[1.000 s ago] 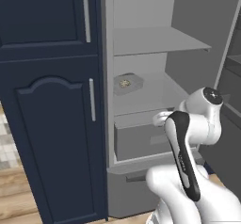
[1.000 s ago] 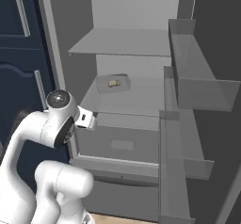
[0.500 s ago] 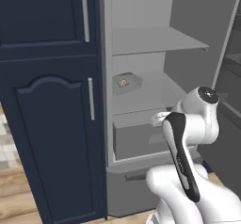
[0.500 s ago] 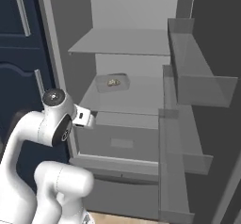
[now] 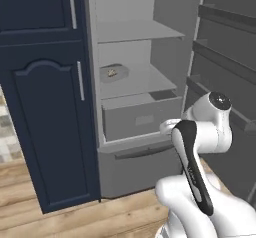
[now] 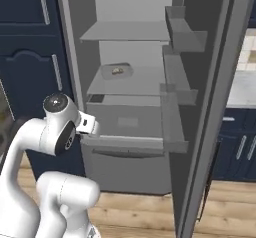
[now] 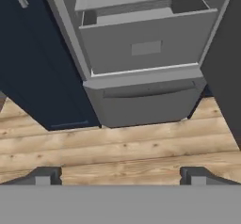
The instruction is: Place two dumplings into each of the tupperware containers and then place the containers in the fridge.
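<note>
The fridge [image 5: 170, 27] stands open, showing grey shelves and a drawer [image 7: 146, 44]. One translucent grey tupperware container [image 5: 114, 72] [image 6: 116, 71] rests on the middle shelf, with tan dumplings [image 5: 112, 73] [image 6: 118, 71] inside it; I cannot tell how many. My arm is folded back in front of the fridge, well short of the shelf. In the hand view my gripper [image 7: 120, 176] points down at the wooden floor before the lower drawer. Its fingertips [image 7: 44, 175] stand wide apart and open, with nothing between them.
Navy blue cabinets [image 5: 45, 107] flank the fridge on the left. The open fridge door [image 6: 215, 97] with its door bins [image 6: 175, 82] juts out on the right. Wooden floor [image 7: 117, 143] lies in front. A counter [image 6: 242, 89] shows at the far right.
Both base views have shifted, so the camera has moved: the fridge interior slid up and leftward and the door looms larger on the right. The arm holds the same folded pose, gripper still open.
</note>
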